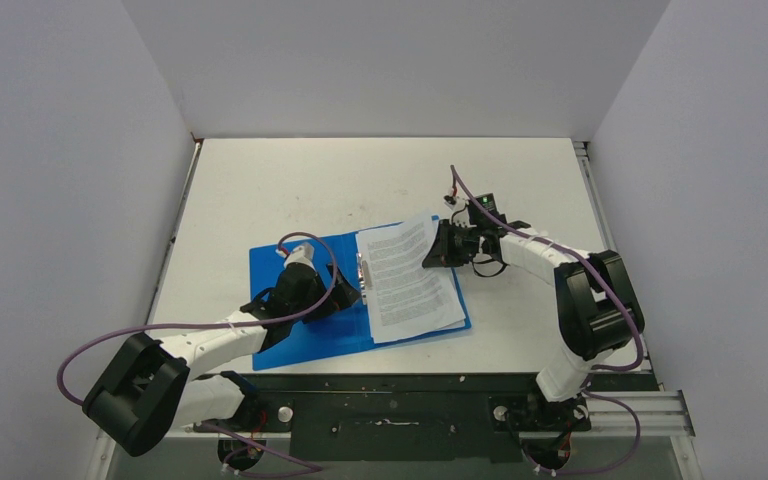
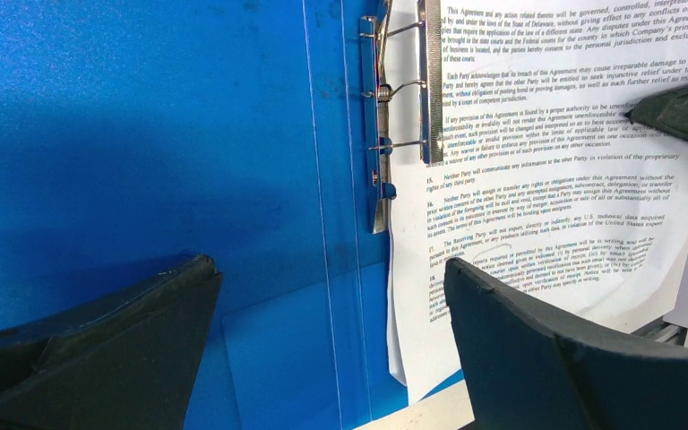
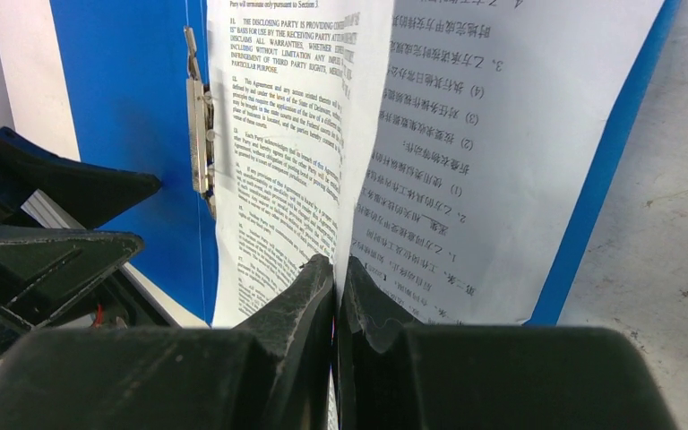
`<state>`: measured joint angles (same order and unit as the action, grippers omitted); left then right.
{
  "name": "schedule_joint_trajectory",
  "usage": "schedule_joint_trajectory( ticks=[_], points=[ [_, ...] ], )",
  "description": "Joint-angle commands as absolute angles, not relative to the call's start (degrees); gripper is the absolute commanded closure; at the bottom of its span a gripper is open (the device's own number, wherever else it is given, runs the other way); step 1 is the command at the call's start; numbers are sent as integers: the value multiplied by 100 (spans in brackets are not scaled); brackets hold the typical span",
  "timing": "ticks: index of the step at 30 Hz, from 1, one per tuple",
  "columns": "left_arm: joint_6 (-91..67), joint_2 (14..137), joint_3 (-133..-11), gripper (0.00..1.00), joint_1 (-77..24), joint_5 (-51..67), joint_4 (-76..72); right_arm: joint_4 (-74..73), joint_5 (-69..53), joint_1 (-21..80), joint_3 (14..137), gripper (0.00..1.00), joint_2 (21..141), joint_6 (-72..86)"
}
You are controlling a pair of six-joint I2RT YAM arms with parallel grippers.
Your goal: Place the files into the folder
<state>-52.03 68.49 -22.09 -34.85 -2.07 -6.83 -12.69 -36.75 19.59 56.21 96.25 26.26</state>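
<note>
The bright blue plastic folder lies open and flat near the middle of the scuffed white table, slightly nearer the arms. The two white printed paper sheets rest on its right half, just right of the silver metal spine clip. The right gripper comes in from the far right with its jaws pressed together on the far right edge of the top sheet, which is curled up off the one below. Whether it pinches that sheet alone is hard to tell. The left gripper hangs over the left blue cover with its jaws spread wide, holding nothing, its black fingers on either side of the spine. Its arm lies across the near left part of the folder. Purple cables loop along both arms. A dark mounting plate runs along the near edge, with a pale metal rail at its right end. Plain pale grey walls close in the left, far and right sides.
</note>
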Motion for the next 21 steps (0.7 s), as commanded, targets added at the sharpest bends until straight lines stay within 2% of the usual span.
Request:
schedule_joint_trajectory(
  ticks=[1, 4, 7, 9, 11, 13, 16, 21],
  points=[
    [-5150, 6797, -2145, 3, -3507, -126, -858, -835, -3553, 2009, 5660, 95, 9553, 2768],
    [-5153, 6764, -2145, 3, -3506, -132, -827, -827, -3558, 2012, 5636, 95, 9538, 2760],
    [-5151, 6753, -2153, 3, -3506, -132, -820, -834, -3530, 2006, 5604, 89, 9505, 2760],
    [-5150, 6759, -2169, 3, -3507, -132, -811, -856, -3508, 2012, 5598, 81, 9478, 2754],
    [-5150, 6744, -2171, 3, -3507, -132, -796, -901, -3484, 2010, 5591, 66, 9446, 2728],
    [-5151, 6712, -2171, 3, -3506, -145, -770, -954, -3428, 2006, 5581, 56, 9395, 2702],
    [-5153, 6651, -2170, 3, -3507, -152, -732, -1028, -3334, 2011, 5575, 42, 9324, 2667],
    [-5164, 6526, -2193, 3, -3505, -165, -632, -1313, -2937, 2007, 5684, 32, 9164, 2540]
  ],
)
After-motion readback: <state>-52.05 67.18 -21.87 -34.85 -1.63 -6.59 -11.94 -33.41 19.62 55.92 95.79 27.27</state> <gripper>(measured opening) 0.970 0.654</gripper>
